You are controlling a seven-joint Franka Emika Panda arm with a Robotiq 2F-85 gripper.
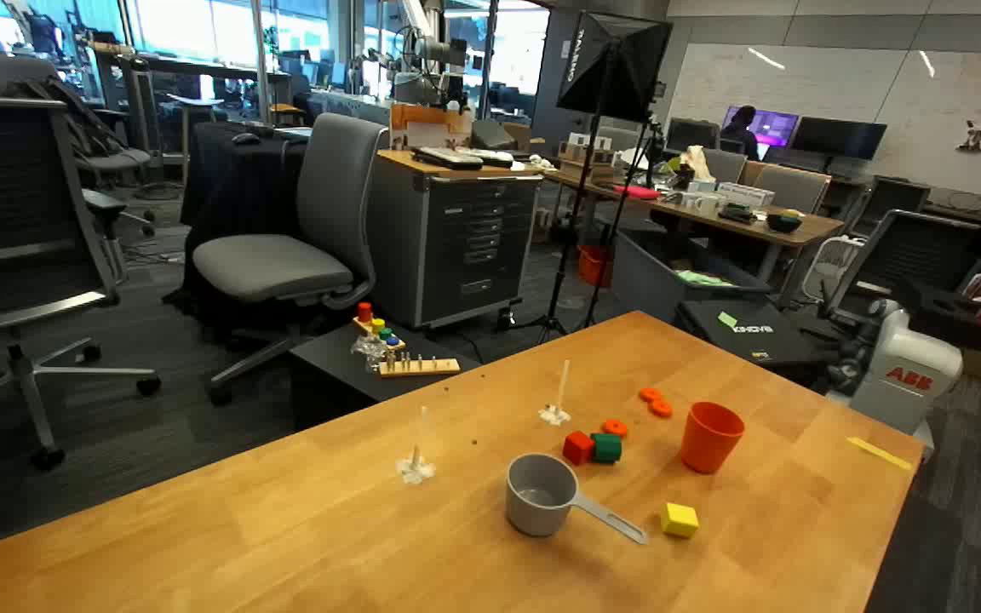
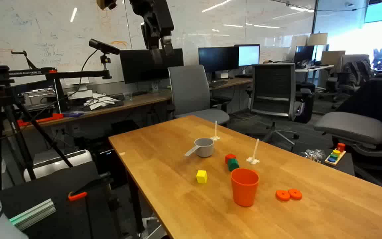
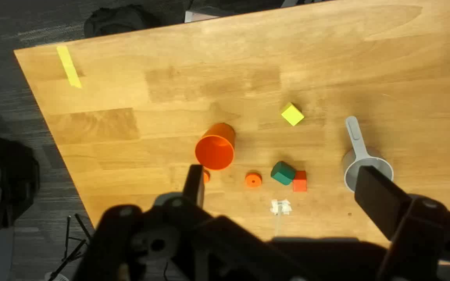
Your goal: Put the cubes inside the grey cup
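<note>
- In an exterior view, the yellow cube, presumably light, stiff, is seen near the grey cup.
- In an exterior view, red cube and green block touch; free sides should be gripped.
- Wrist view: fingers are spread, empty.

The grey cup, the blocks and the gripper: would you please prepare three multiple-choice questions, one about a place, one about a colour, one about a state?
1. Relative to the grey cup, where is the green block?
A) inside it
B) under it
C) outside it, beside the red block

2. What colour is the lone block?
A) blue
B) yellow
C) purple

3. How is the gripper?
A) open
B) shut, empty
C) shut on a block

1 C: the wrist view shows both blocks side by side, away from the cup.
2 B: its faces are yellow in every view.
3 A: the fingers stand far apart in the wrist view.
</note>
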